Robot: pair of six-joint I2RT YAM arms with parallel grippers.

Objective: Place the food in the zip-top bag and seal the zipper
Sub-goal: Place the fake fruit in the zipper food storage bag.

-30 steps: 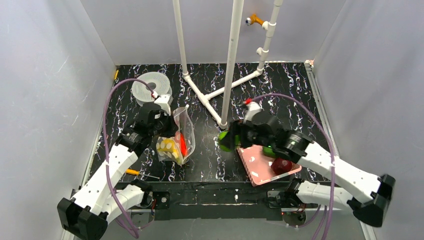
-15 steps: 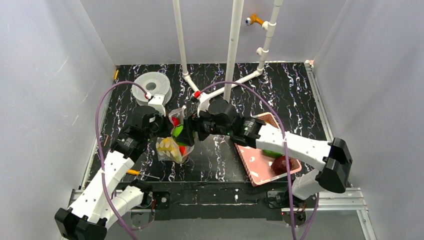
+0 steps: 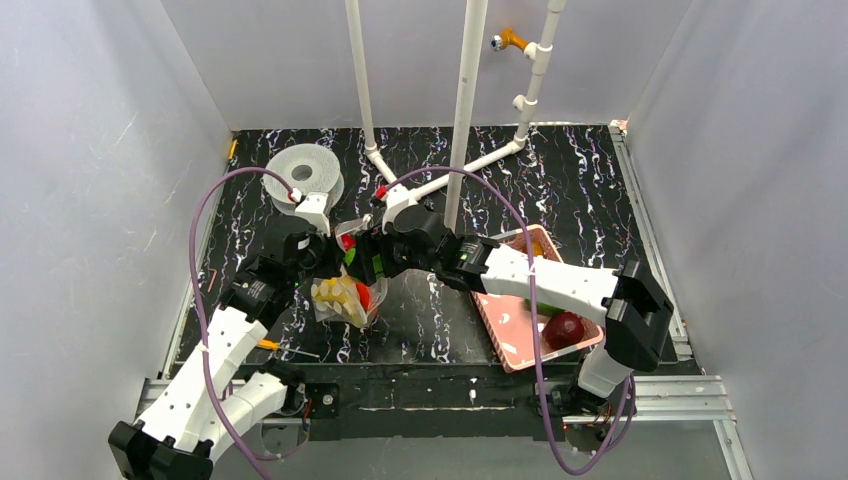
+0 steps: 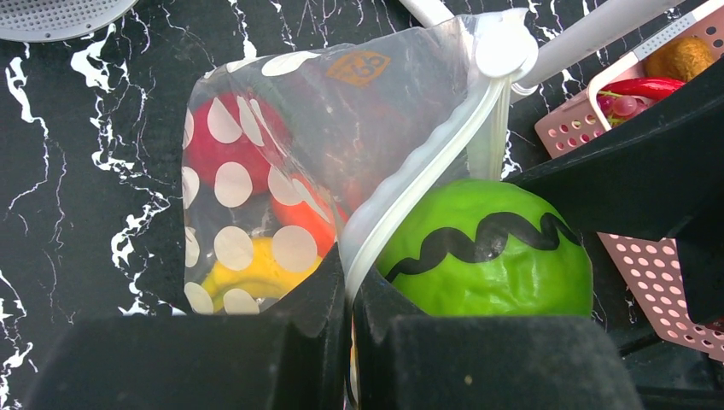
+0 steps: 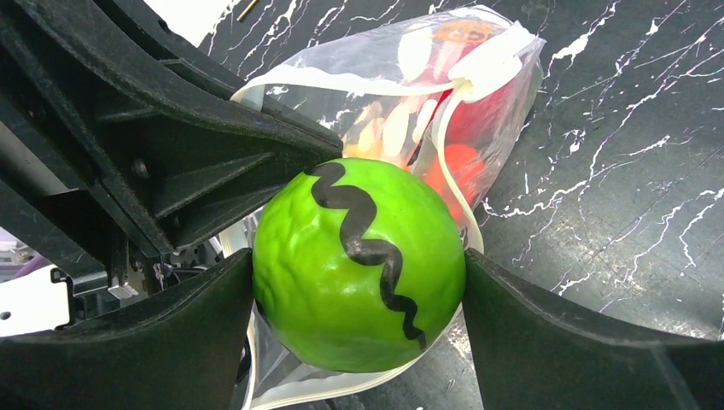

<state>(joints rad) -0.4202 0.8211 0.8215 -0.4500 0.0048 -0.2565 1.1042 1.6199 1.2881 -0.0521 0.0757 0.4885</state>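
A: Left gripper (image 4: 348,295) status?
B: Fingers pressed together, pinching the zipper (image 4: 427,164) at the mouth of the zip-top bag (image 4: 282,128). The strip runs from the pinch to the bag's far corner. The bag sits on the black marbled table (image 3: 560,180).
A: Right gripper (image 5: 359,273)?
B: Clamped on a green toy fruit (image 4: 487,265), lumpy, with a black squiggle across it. One finger on each side, and the fruit fills the gap.
A: Where's the fruit relative to the bag?
B: At the mouth, against the zipper, on the side away from the dotted panel. The right wrist view shows the clear rim looping under it. Can't tell if it is past the rim or only resting against it.
A: Contents?
B: Seen through the dots: red tomato (image 4: 201,149) at the far end, yellow banana (image 4: 265,275) nearest the pinch, an orange piece (image 4: 307,218) between them.
A: Not bagged?
B: Pink basket (image 4: 666,273) is near, to the right of the bag. It holds a red chilli (image 4: 645,85) and a dark red round piece (image 3: 565,328) at its near end. Grey-white spool (image 3: 300,172) sits behind the left arm.
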